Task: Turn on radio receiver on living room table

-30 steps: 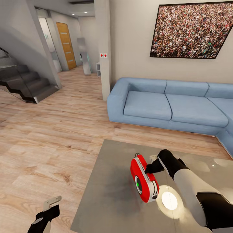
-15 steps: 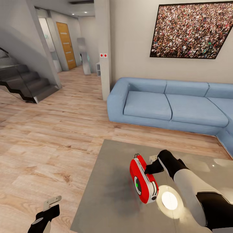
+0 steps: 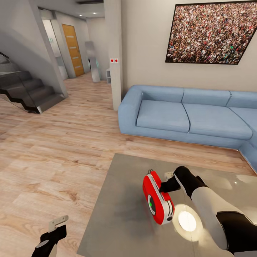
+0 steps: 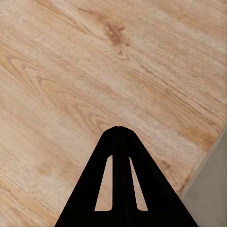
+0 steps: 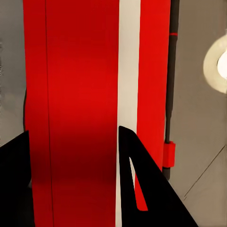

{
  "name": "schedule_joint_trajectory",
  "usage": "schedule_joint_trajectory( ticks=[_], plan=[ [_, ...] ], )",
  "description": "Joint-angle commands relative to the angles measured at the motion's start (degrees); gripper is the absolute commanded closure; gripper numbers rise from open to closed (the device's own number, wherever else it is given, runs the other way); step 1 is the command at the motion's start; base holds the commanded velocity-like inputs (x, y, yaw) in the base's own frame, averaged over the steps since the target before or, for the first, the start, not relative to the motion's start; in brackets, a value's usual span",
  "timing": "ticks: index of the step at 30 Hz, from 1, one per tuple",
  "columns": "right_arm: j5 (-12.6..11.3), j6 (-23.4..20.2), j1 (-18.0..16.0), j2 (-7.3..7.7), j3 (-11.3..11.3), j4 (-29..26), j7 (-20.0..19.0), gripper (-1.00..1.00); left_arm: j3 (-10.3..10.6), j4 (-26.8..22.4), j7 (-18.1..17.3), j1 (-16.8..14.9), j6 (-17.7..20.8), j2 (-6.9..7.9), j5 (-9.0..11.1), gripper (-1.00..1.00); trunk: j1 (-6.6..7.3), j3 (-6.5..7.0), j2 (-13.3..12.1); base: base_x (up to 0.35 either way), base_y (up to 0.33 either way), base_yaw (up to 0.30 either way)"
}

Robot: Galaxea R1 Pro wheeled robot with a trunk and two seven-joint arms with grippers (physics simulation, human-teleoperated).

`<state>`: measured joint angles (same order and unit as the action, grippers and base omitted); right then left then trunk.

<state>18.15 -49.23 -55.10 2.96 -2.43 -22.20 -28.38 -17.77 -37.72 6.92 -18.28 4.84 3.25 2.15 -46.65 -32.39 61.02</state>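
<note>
We had our right gripper [image 3: 165, 186] closed around the radio receiver [image 3: 158, 202], held above the table [image 3: 121, 221] with its long axis angled toward the sofa [image 3: 185, 114], our closed left gripper [image 3: 57, 223] well away

Red, white-banded radio receiver [image 3: 158, 202]
</note>
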Motion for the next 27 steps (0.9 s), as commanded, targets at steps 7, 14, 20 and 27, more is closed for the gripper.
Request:
schedule_joint_trajectory(
  ticks=[7,14,20,27],
  plan=[
    [-0.32,3.86,0.0,-0.08,0.06,1.12,-0.01,1.0,-0.23,0.01,-0.31,0.0,-1.34,0.24,0.29,1.0,0.0,0.0,0.0,0.0,0.0,0.0],
    [-0.32,4.05,0.0,-0.14,0.06,1.34,-0.01,1.0,-0.33,0.02,-0.32,0.0,-1.83,0.34,0.31,1.0,0.0,0.0,0.0,0.0,0.0,0.0],
    [-0.31,4.06,0.0,-0.22,0.06,1.55,-0.01,1.0,-0.34,0.02,-0.29,0.0,-1.85,0.34,0.32,1.0,0.0,0.0,0.0,0.0,0.0,0.0],
    [-0.33,4.06,0.0,-0.24,0.06,1.55,-0.01,1.0,-0.41,0.02,-0.24,0.0,-1.85,0.35,0.32,1.0,-1.32,-1.08,2.41,0.0,0.0,0.0]
  ],
)
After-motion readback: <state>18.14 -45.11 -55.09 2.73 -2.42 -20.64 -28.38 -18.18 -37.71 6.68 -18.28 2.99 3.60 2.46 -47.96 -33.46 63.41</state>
